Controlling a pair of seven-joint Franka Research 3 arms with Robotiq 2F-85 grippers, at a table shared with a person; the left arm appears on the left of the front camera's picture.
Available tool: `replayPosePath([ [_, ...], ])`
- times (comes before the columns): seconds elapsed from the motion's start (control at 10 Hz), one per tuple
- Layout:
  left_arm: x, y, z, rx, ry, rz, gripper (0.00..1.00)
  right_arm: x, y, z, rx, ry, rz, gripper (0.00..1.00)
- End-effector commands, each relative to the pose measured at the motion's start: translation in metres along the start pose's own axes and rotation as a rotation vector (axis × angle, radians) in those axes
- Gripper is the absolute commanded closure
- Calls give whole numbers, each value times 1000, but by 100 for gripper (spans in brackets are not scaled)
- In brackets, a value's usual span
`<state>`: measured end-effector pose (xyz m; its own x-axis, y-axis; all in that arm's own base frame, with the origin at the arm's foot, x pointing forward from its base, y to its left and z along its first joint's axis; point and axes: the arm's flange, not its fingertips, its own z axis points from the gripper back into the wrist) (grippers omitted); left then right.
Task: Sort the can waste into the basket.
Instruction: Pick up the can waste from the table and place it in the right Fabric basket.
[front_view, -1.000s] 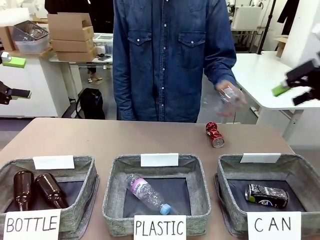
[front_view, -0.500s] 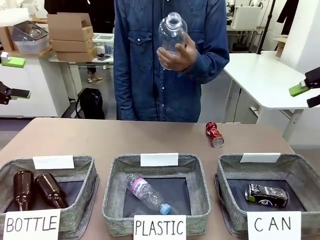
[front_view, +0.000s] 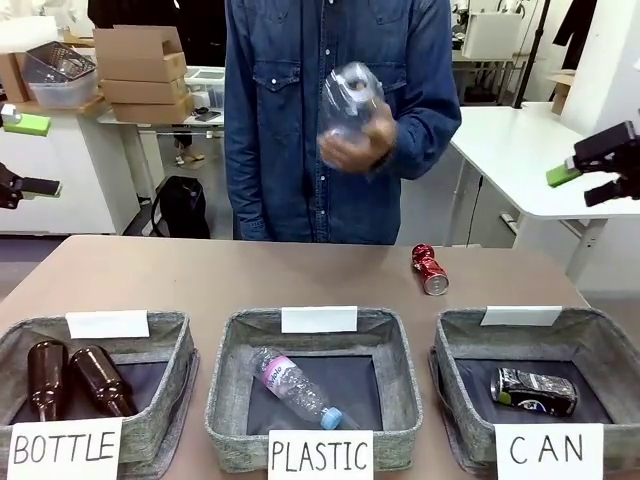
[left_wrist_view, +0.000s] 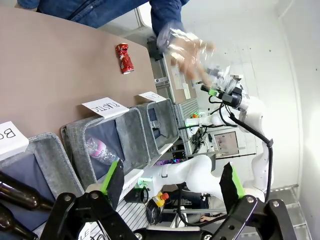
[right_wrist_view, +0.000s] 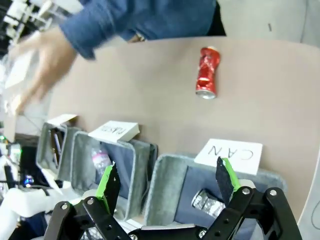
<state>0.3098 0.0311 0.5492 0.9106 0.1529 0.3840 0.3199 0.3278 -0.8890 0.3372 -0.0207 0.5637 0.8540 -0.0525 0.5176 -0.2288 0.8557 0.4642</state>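
A dented red can (front_view: 430, 269) lies on the brown table behind the CAN basket (front_view: 448, 345), apart from both grippers. In that basket lies a black-and-silver can (front_view: 534, 391). My right gripper (front_view: 580, 184) hovers open and empty high at the right edge. At the left edge my left gripper (front_view: 28, 186) also hangs off the table. The right wrist view looks down on the red can (right_wrist_view: 206, 72), the basket (right_wrist_view: 165, 186) and the black-and-silver can (right_wrist_view: 207, 202) between open fingers (right_wrist_view: 166, 182). Seen from the left wrist, open fingers (left_wrist_view: 172, 182) frame the red can (left_wrist_view: 124, 58) far off.
A person in a denim shirt stands across the table holding a clear plastic bottle (front_view: 350, 108) at chest height. The PLASTIC basket (front_view: 225, 385) holds a clear bottle. Two brown bottles (front_view: 72, 380) lie in the BOTTLE basket (front_view: 182, 370).
The person's hand brought the clear bottle from low at the right up to the chest, then dipped slightly. My right gripper wavered at the right edge. The cans stayed put.
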Motion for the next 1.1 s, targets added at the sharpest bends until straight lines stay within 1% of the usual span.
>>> replayPosePath([
  [0.0,-1,1,4,-2,10,-16,0,10,-5,0,28,-25,26,0],
  [0.1,-1,1,4,-2,10,-16,0,-1,-12,9,56,-46,22,0],
  [0.3,-1,1,4,-2,10,-16,0,-33,-34,35,83,-84,-40,0],
  [0.4,-1,1,4,-2,10,-16,0,-40,-38,42,59,-93,-72,0],
  [0.5,-1,1,4,-2,10,-16,0,-39,-38,44,61,-93,-71,0],
  [0.7,-1,1,4,-2,10,-16,0,-20,-31,30,52,-59,-58,0],
  [0.8,-1,1,4,-2,10,-16,0,-2,-21,17,60,-48,-7,0],
  [0.9,-1,1,4,-2,10,-16,0,17,-8,1,42,0,40,0],
  [1.0,-1,1,4,-2,10,-16,0,24,-2,-7,26,29,55,0],
])
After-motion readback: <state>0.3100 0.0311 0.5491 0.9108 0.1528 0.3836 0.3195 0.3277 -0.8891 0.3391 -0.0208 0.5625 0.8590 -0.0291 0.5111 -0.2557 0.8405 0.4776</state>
